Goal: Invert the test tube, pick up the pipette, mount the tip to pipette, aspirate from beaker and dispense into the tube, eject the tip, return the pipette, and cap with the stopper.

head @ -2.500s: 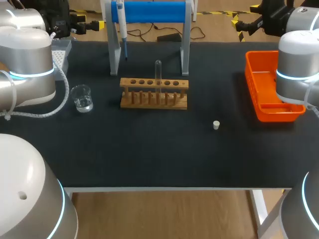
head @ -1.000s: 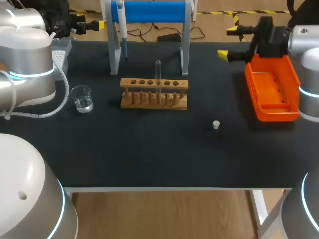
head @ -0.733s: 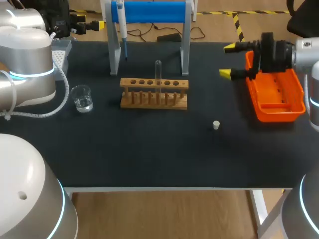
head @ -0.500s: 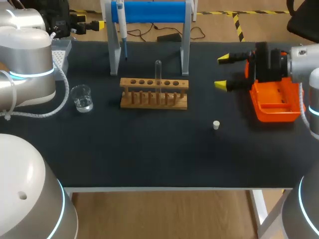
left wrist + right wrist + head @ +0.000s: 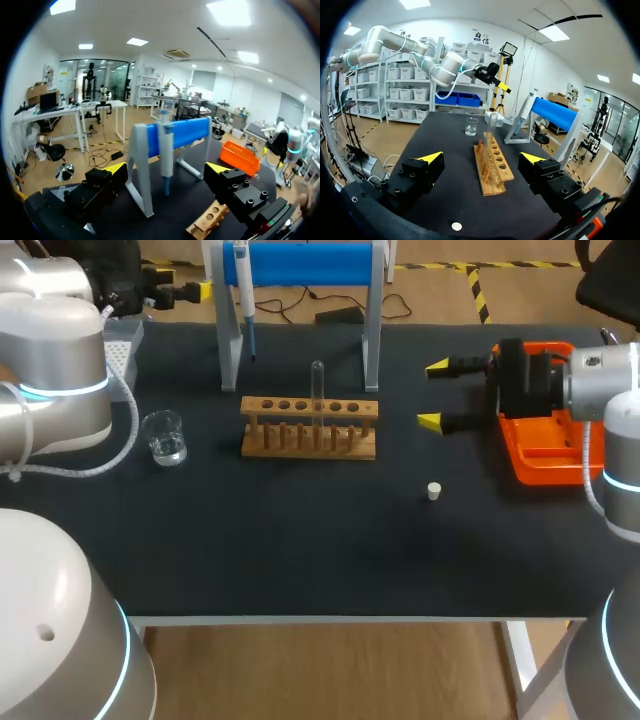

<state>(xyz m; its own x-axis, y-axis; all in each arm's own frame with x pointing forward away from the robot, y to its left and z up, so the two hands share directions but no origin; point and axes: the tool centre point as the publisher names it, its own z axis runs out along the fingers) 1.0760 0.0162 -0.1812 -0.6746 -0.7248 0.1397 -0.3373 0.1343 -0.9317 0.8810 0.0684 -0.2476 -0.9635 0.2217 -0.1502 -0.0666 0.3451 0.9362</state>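
A clear test tube (image 5: 317,380) (image 5: 491,125) stands in the wooden rack (image 5: 308,427) (image 5: 492,167) (image 5: 210,222). The pipette (image 5: 243,295) (image 5: 165,150) hangs on the blue-barred stand (image 5: 300,262) (image 5: 177,132). A beaker (image 5: 164,437) (image 5: 471,126) holding some water sits left of the rack. The white stopper (image 5: 434,491) (image 5: 455,226) lies at the front right. My right gripper (image 5: 433,394) (image 5: 481,157) is open, level with the rack and right of it, pointing at it. My left gripper (image 5: 185,290) (image 5: 166,167) is open at the back left, facing the pipette.
An orange tray (image 5: 545,440) (image 5: 240,156) sits at the right, partly under my right wrist. A tip box (image 5: 120,345) stands at the back left by my left arm. Bare black mat lies in front of the rack.
My right arm has swung in from the back right, leftward and forward past the orange tray; its open gripper now points at the rack. The left arm has not moved.
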